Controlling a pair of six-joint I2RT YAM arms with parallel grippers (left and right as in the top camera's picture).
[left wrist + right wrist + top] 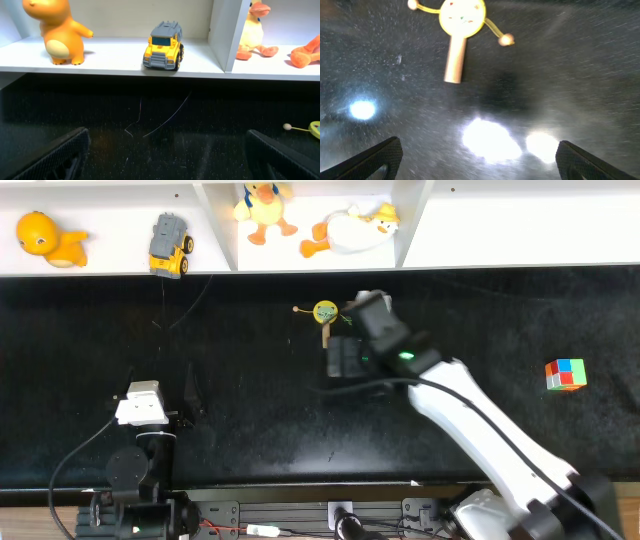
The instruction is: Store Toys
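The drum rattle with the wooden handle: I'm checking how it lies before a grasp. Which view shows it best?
The right wrist view: the rattle lies close, with disc, handle and both beads plain. The top view shows it small and partly hidden. The left wrist view catches one bead and the disc's edge.

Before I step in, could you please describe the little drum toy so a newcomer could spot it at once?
Look at the black tabletop in front of the white shelf; near its middle, just before the plush ducks, the drum toy lies flat near the right end effector. It alone has a wooden handle, a round yellow-green face and two beads on strings.
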